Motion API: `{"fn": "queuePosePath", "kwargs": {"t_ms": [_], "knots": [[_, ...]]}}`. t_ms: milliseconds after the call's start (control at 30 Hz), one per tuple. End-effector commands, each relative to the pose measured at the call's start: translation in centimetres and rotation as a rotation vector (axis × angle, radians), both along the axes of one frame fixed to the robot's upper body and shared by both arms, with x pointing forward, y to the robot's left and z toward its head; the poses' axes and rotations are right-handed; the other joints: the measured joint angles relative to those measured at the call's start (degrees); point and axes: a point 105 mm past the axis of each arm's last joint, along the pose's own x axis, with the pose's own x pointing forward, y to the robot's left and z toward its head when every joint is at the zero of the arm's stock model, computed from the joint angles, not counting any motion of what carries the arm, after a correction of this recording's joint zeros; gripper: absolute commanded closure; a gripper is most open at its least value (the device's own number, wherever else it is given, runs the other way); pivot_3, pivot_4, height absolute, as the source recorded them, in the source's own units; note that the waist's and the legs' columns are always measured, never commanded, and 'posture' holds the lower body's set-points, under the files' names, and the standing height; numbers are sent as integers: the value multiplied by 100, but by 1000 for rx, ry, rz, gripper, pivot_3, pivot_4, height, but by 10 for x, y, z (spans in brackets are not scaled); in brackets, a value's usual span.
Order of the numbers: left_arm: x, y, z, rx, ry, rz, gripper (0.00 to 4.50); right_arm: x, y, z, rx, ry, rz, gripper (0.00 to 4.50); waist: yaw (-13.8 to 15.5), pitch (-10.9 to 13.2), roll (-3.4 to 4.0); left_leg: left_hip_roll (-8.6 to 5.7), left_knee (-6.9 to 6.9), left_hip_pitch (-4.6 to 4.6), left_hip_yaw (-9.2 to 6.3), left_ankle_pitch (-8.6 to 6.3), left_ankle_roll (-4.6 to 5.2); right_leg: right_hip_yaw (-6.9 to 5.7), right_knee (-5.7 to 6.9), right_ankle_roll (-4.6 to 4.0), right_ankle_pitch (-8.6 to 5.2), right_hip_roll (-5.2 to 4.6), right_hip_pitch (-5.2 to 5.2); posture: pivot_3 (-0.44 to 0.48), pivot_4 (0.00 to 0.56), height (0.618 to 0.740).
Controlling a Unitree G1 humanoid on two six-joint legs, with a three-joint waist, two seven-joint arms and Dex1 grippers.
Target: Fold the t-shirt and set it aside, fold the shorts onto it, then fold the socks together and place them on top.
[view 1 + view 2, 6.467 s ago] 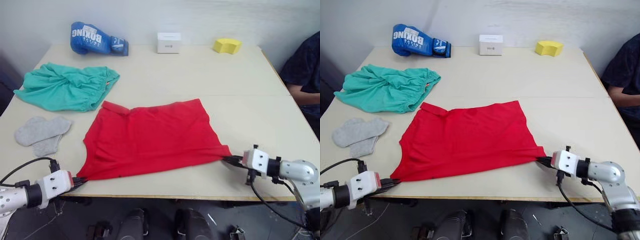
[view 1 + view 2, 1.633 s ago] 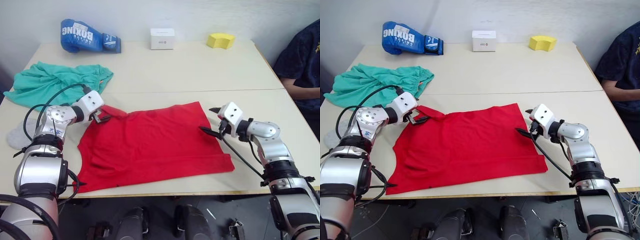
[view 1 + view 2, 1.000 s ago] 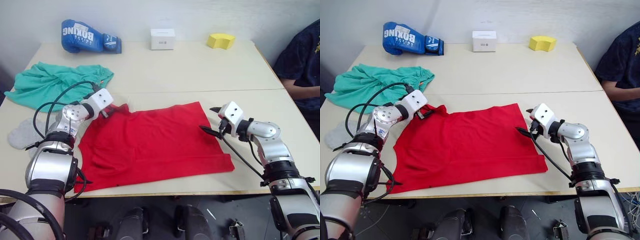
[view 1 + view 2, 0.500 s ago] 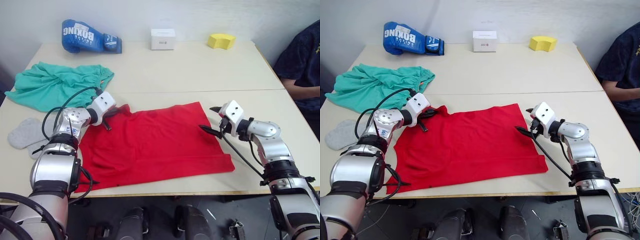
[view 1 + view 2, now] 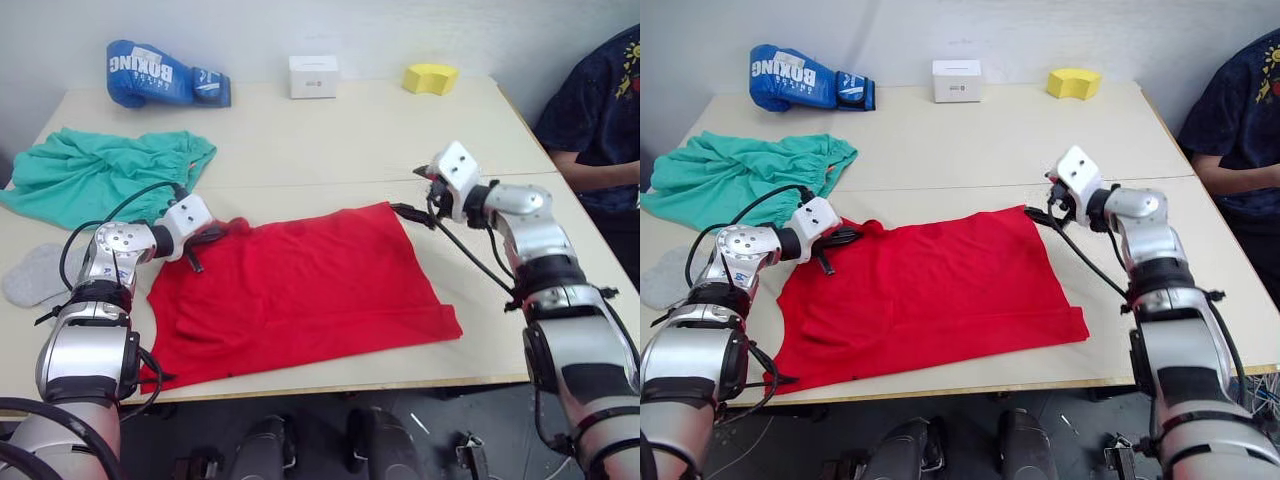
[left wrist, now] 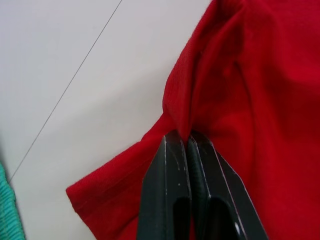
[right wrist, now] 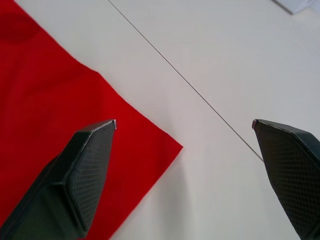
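Note:
The red t-shirt [image 5: 300, 285] lies spread flat on the table. My left gripper [image 5: 203, 238] is at its far left corner, shut on a pinched fold of red cloth [image 6: 187, 131]. My right gripper [image 7: 184, 122] stands open just over the shirt's far right corner [image 7: 167, 145], one fingertip above the cloth and the other above bare table. The teal-green shorts [image 5: 100, 175] lie bunched at the far left. The grey socks [image 5: 35, 275] rest near the table's left edge, partly behind my left arm.
A blue boxing glove [image 5: 160, 73], a white box [image 5: 313, 75] and a yellow sponge [image 5: 430, 77] line the far edge. A person in dark blue [image 5: 595, 110] sits at the right side. The table's front edge [image 5: 330, 385] runs just below the shirt's hem.
My left gripper has shut on the shirt's far left corner. My right gripper, still open, has moved away from me to the far right corner. The camera has shifted a little.

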Motion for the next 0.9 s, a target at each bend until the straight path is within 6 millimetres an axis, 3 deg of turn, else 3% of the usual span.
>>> {"fn": "queuePosePath", "kwargs": {"t_ms": [33,200,567,733,833,900], "knots": [[-4,0,8,20,-57,-36,4405,13,3,1,89,90,-123,0,-11,0,0,0,0,0,1,0,0,1,0,0,0,0,0,0,150,740],[-10,3,5,17,-81,-36,4405,15,9,-22,48,215,-190,0,1,0,0,0,-1,-8,0,0,0,7,-11,0,0,0,0,0,150,740],[-22,11,1,-7,-87,-2,4405,14,24,-44,120,249,-191,0,-27,0,1,0,-2,-9,-5,2,-1,14,-5,0,0,0,0,0,150,740],[-23,13,3,-7,-89,3,4405,15,30,-45,244,294,-216,0,-23,0,1,1,-2,-9,-7,3,-2,21,-4,0,0,-1,0,0,150,740],[-24,14,3,-8,-91,6,4500,15,28,-48,227,289,-231,613,-21,0,1,1,-4,-10,-8,3,-2,23,-5,0,0,-1,0,0,150,740],[-25,14,4,-7,-91,8,4500,15,26,-50,210,285,-233,1304,-26,0,1,1,-6,-10,-8,2,-3,24,-8,0,0,0,0,0,150,740]]}}
